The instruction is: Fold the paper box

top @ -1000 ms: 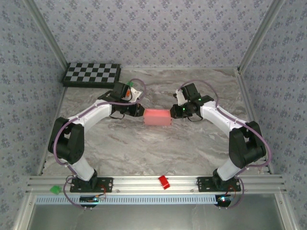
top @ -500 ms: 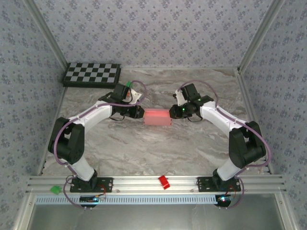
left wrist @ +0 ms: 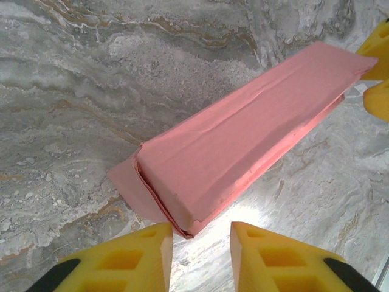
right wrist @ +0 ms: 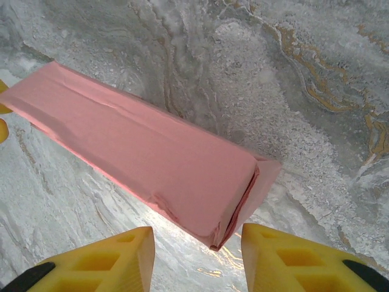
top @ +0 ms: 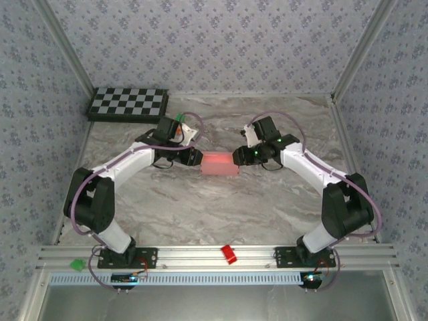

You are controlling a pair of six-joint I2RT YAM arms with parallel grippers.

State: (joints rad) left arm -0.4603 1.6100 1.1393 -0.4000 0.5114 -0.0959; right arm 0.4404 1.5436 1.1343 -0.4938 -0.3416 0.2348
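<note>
Jaws spread, the left gripper and right gripper face the 2 ends of the pink card paper box, probably to press them shut.

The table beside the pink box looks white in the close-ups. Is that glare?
Likely glare: in the left wrist view the marble table washes out white along the paper box's lower edge; in the right wrist view a similar bright patch lies by its near end; the top external view looks evenly lit.
</note>
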